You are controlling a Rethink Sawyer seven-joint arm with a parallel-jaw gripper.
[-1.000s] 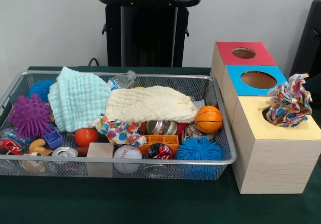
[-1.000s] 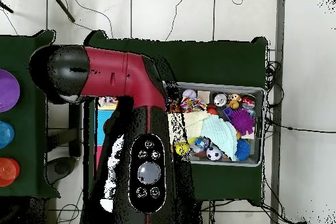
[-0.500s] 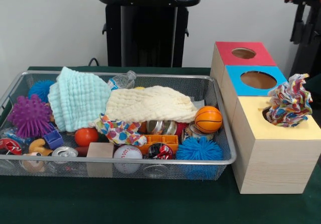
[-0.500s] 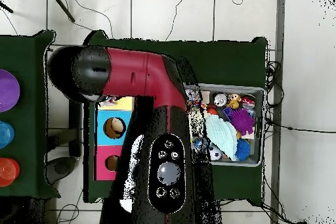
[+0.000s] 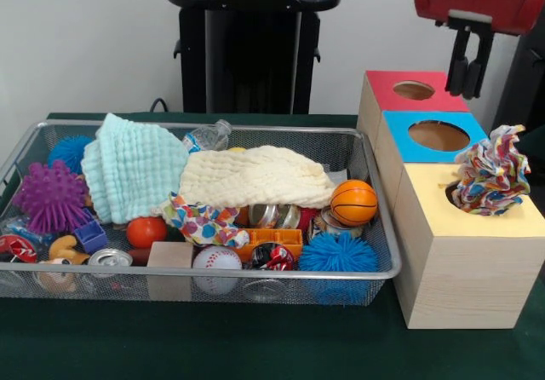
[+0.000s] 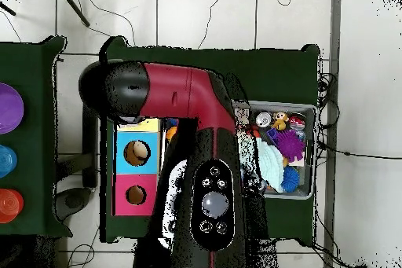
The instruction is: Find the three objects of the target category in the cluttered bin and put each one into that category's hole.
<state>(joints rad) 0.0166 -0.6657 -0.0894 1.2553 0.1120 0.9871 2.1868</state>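
Observation:
A frilly multicoloured cloth point(image 5: 491, 171) sits bunched in the hole of the yellow-topped box point(image 5: 477, 218). In the mesh bin point(image 5: 255, 273) lie a mint cloth point(image 5: 132, 167), a cream cloth point(image 5: 255, 178) and a small patterned cloth point(image 5: 200, 221). My gripper point(image 5: 469, 86) hangs high over the red-topped box point(image 5: 392, 92), closed and empty, well apart from the bin. In the overhead view the arm point(image 6: 196, 147) hides the gripper and covers the bin's left part; the mint cloth point(image 6: 271, 167) shows beside it.
A blue-topped box point(image 5: 437, 135) stands between the red and yellow ones. The bin also holds a small basketball point(image 5: 353, 202), a baseball point(image 5: 216, 261), spiky purple point(image 5: 51, 197) and blue point(image 5: 338, 254) balls, cans, a wooden block point(image 5: 170, 256) and a plastic bottle point(image 5: 209, 135).
The arm has swung leftward into the front view, the gripper now showing fully over the red box. Overhead, it has moved toward the bin. Objects in the bin are unchanged.

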